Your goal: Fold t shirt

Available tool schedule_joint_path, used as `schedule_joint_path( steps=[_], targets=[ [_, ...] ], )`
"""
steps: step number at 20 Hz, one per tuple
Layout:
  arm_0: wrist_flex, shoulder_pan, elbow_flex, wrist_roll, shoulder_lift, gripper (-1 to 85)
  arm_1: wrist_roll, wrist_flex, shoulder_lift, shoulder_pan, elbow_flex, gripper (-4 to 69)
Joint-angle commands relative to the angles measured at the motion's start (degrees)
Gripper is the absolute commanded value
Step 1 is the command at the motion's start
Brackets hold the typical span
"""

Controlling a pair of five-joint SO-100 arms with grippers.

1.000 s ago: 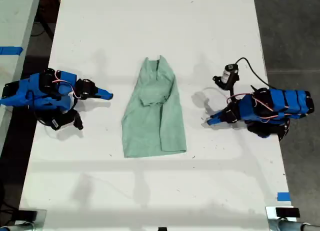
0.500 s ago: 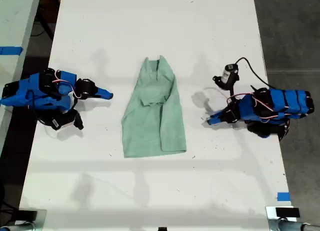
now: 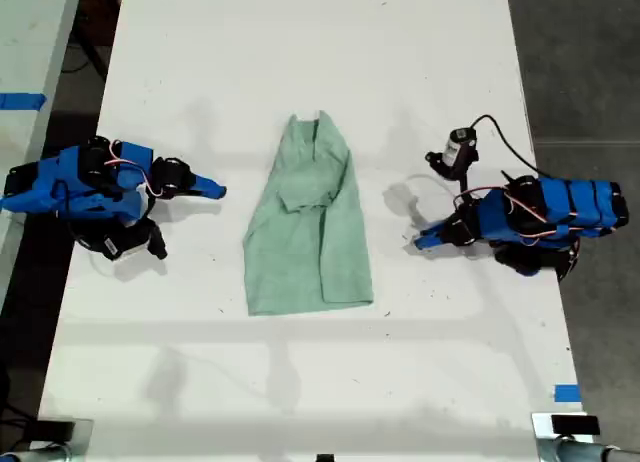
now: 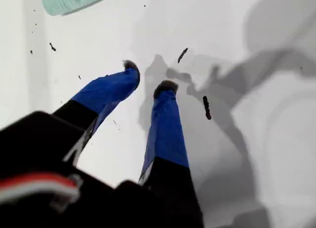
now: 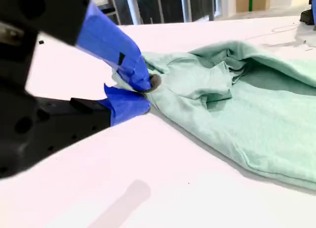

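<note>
The t shirt (image 3: 310,232) is pale mint green and lies folded lengthwise in the middle of the white table (image 3: 300,382), collar toward the far end. My second gripper (image 3: 215,191) rests at the exterior view's left, pointing at the t shirt with a gap of table between them. In its wrist view the jaws of my second gripper (image 5: 143,92) are shut on nothing, with the wrinkled t shirt (image 5: 237,104) just beyond them. My first gripper (image 3: 418,243) sits at the exterior view's right, tips down near the table. Its fingers (image 4: 165,119) stand a little apart around bare table, and only a corner of the t shirt (image 4: 69,1) shows.
A small camera on a black cable (image 3: 458,148) stands up from the arm at the exterior view's right. Blue tape (image 3: 566,393) marks the table near that view's lower right. A second table (image 3: 25,72) with blue tape lies beyond a dark gap at its left.
</note>
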Motion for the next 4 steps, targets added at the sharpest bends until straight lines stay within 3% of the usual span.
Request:
schedule_joint_path(
  steps=[1,4],
  targets=[
    [0.09,-0.35,2.46,-0.62,0.44,2.5,-0.97,0.09,0.79,0.18,3.43,9.3],
    [0.09,-0.35,2.46,-0.62,0.44,2.5,-0.97,0.09,0.79,0.18,3.43,9.3]
  ],
)
